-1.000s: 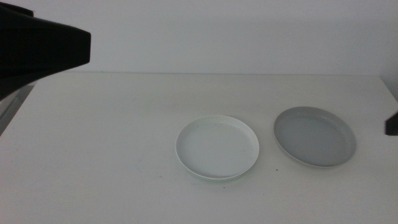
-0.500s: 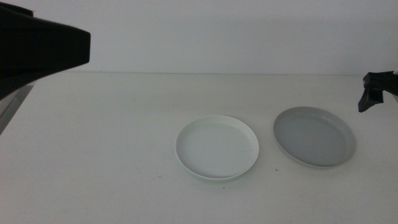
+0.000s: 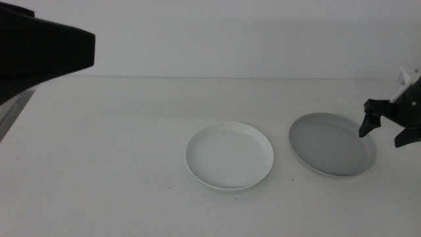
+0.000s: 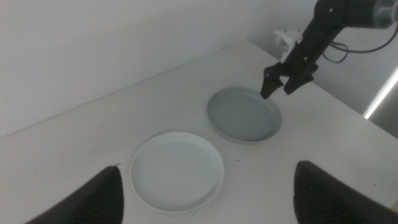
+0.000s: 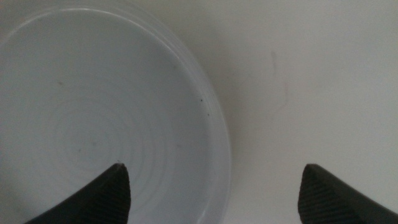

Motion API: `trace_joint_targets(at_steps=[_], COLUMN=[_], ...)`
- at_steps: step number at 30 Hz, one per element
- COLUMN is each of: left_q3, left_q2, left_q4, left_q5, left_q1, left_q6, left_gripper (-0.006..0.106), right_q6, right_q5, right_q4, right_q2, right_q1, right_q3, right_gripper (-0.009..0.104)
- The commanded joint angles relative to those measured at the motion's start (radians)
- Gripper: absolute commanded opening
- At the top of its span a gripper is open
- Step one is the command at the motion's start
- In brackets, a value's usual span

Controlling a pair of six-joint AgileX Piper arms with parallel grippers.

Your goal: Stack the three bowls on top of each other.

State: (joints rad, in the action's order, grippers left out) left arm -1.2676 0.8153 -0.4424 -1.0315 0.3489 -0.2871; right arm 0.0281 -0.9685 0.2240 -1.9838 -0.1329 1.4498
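Now, over on the left of the middle view, a big dark blur of the left arm (image 3: 39, 46) fills the upper corner, up at ten o'clock from the dishes and well clear of them. Its wrist camera gives what the middle view can't: the left gripper (image 4: 208, 196) with jaws spread wide, nothing between them, looking down on both dishes from a distance.

Centre table, the white bowl (image 3: 229, 156) sits flat, shallow, low-rimmed, more plate than bowl. A thin pale green edge peeks out under its near rim, so it looks to be resting on something green, though that's too slim to call for sure.

At three o'clock from it, close by but not touching, lies the grey bowl (image 3: 333, 144), same size, same low rim. The right wrist view shows faint concentric rings and a few dark specks inside it, detail lost in the other views.

Far right, the right gripper (image 3: 385, 131) hangs above the grey bowl's three-o'clock rim, jaws parted with the rim between them and not touching. The white table (image 3: 118, 151) shows faint smudges beside that rim.
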Motion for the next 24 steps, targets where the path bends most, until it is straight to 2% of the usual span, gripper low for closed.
trace_joint_targets(at_steps=[1,10,12,13,14,16,21,24], left_q3=[0.0,0.0,0.0,0.0,0.0,0.0,0.0,0.0], left_q2=[-0.004,-0.004,-0.004,-0.004,-0.004,-0.004,-0.004,-0.004], left_q4=[-0.002,0.0,0.0,0.0,0.0,0.0,0.0,0.0], left_q5=[0.013,0.013,0.013,0.013,0.013,0.013,0.013,0.013], left_q1=[0.0,0.0,0.0,0.0,0.0,0.0,0.0,0.0], left_q6=[-0.001,-0.001,-0.001,-0.001,-0.001,-0.001,-0.001,-0.001], left_gripper=[0.094,0.094,0.094,0.094,0.094,0.094,0.094,0.094], right_q6=[0.014,0.014,0.014,0.019,0.024,0.024,-0.009,-0.035], right_q5=[0.021,0.027,0.031,0.031,0.034,0.029,0.021,0.016], right_q4=[0.018,0.018,0.018,0.018,0.009,-0.008,-0.094,-0.109], right_q2=[-0.025,-0.118,-0.134,-0.139,-0.143,-0.145,-0.051,0.054], right_q1=[-0.008,-0.008,-0.008,-0.008,-0.008,-0.008,-0.008,-0.008], right_q3=[0.008,0.008,0.008,0.008,0.008,0.008,-0.038,-0.065], right_gripper=[0.086,0.06,0.051,0.044,0.032,0.0,-0.001,-0.001])
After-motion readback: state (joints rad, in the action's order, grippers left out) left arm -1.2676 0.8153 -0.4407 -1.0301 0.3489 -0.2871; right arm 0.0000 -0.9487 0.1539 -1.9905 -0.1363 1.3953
